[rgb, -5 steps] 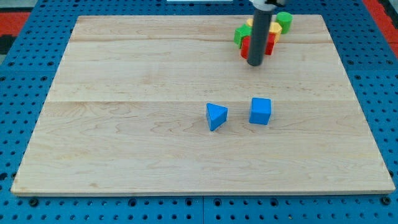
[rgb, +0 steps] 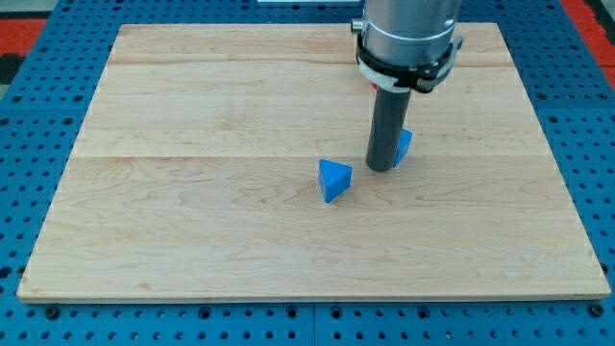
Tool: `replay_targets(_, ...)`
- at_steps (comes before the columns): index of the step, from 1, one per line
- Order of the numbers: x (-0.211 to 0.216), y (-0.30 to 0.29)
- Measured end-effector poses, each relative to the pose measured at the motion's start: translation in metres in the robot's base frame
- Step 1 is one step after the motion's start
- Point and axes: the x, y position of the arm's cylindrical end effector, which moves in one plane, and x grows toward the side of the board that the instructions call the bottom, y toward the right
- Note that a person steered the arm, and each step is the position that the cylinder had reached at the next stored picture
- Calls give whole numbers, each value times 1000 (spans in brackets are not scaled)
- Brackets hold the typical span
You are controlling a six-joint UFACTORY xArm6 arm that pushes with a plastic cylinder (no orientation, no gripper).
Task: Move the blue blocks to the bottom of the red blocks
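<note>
My tip (rgb: 381, 167) rests on the wooden board (rgb: 192, 221) near its middle. It stands right against the left side of a blue cube (rgb: 405, 144), which my rod mostly hides. A blue triangular block (rgb: 333, 179) lies just to the tip's left, a small gap away. A sliver of a red block (rgb: 371, 85) shows under the arm's collar near the view's top. The arm's body hides the rest of the block cluster there.
The board lies on a blue pegboard table (rgb: 38, 192). The arm's grey cylinder (rgb: 408, 29) fills the view's top centre-right.
My tip has moved from beside the red blocks near the view's top down toward the board's middle, against the blue cube. The cube sits slightly higher in the view than before.
</note>
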Motion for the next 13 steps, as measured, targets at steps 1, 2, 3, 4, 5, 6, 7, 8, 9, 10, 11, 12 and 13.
replay_targets(1, -15, 24)
replay_targets(2, -16, 49)
replay_targets(3, -40, 22)
replay_targets(4, -75, 21)
replay_targets(5, -88, 48)
replay_targets(6, 6, 61)
replay_targets(7, 115, 61)
replay_targets(8, 111, -58)
replay_targets(9, 56, -45)
replay_targets(10, 30, -20)
replay_targets(11, 27, -55)
replay_targets(12, 83, -88)
replay_targets(13, 61, -138)
